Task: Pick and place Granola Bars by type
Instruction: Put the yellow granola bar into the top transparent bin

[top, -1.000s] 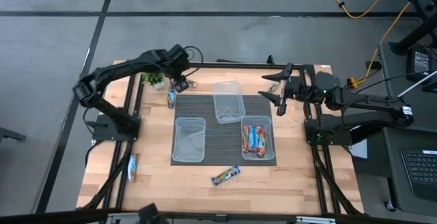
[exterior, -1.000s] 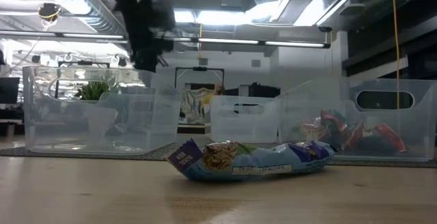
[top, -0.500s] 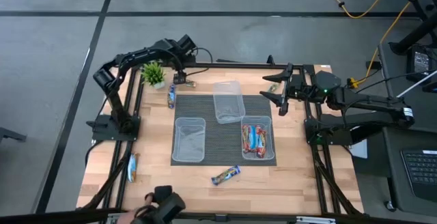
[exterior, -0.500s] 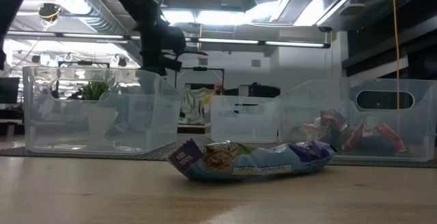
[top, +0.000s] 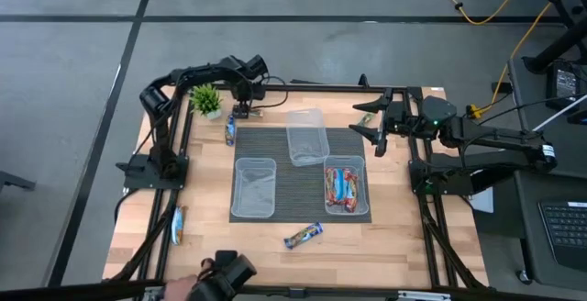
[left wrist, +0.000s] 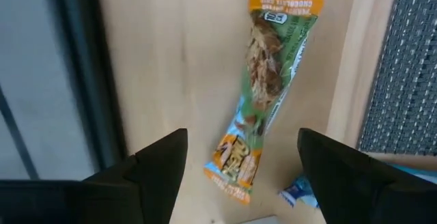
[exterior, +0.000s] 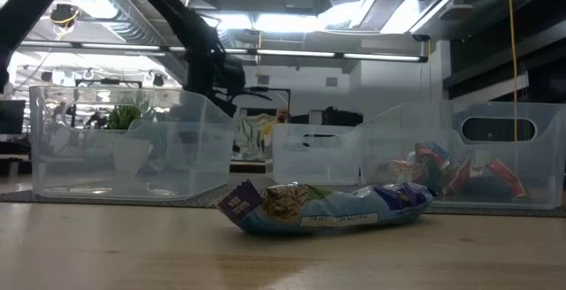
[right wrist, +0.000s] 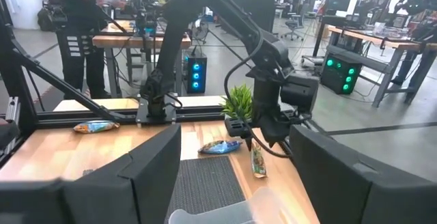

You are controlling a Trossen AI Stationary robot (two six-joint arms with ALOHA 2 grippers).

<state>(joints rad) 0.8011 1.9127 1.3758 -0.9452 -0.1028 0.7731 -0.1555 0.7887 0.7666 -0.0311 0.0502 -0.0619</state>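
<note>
A green-gold granola bar [left wrist: 266, 94] lies flat on the wood by the table's far left edge, next to the plant [top: 206, 99]. My left gripper [left wrist: 242, 176] hangs open above it, pointing down, one finger on each side of the bar's lower end and touching nothing; it also shows from above [top: 243, 108]. A blue bar [top: 230, 131] lies just nearer. Another blue bar [exterior: 327, 206] lies near the front edge, and one more bar [top: 177, 225] at the left. Red-orange bars [top: 344, 186] fill the right tub. My right gripper [top: 374, 125] waits open at the far right.
Three clear tubs stand on a grey mat [top: 303, 172]: an empty one at the left [top: 255, 188], one farther back [top: 306, 136], and the right one [top: 365, 200]. A person's hand with a dark object [top: 225, 273] shows at the near edge. People stand in the room behind.
My left arm has folded back, its elbow swinging toward the far left corner, while its gripper has stayed over the green-gold bar and shifted slightly right. A hand with a dark object has come in at the near edge. The bars have not moved.
</note>
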